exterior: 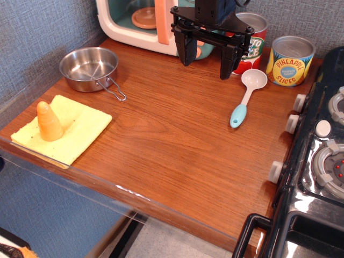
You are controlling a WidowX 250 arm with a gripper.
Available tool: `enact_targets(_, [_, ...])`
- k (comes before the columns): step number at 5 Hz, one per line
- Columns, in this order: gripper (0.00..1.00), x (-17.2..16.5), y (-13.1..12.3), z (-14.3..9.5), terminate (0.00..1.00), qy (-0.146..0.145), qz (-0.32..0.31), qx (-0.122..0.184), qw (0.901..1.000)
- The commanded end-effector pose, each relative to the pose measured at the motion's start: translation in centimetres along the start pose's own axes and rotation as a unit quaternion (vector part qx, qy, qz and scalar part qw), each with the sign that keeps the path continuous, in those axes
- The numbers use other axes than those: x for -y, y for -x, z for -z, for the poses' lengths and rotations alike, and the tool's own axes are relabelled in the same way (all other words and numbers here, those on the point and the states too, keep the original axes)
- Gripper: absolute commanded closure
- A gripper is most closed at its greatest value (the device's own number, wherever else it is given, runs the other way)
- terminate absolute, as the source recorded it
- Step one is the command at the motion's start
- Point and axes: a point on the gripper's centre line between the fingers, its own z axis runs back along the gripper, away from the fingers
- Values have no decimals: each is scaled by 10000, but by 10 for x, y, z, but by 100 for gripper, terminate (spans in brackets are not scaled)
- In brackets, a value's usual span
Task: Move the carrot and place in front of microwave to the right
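The carrot (49, 122), a small orange ridged cone, stands upright on a yellow cloth (64, 128) at the front left of the wooden table. The microwave (141, 24), with white frame, teal body and orange handle, stands at the back of the table. My gripper (207, 58) is black, open and empty. It hangs above the table just in front of the microwave's right part, far from the carrot.
A steel pan (88, 67) sits at the back left. A tomato can (250, 42) and a pineapple slices can (290, 60) stand at the back right. A white and teal spoon (247, 95) lies near them. A toy stove (317, 156) borders the right edge.
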Motion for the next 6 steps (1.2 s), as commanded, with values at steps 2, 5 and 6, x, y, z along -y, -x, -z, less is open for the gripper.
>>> enact_targets(2, [0, -5, 12, -5, 0, 238, -204, 101, 9995])
enact_targets(5, [0, -96, 103, -41, 0, -434, -1149, 289, 9920])
enact_targets(6, [0, -141, 131, -33, 0, -536, -1328, 151, 9896])
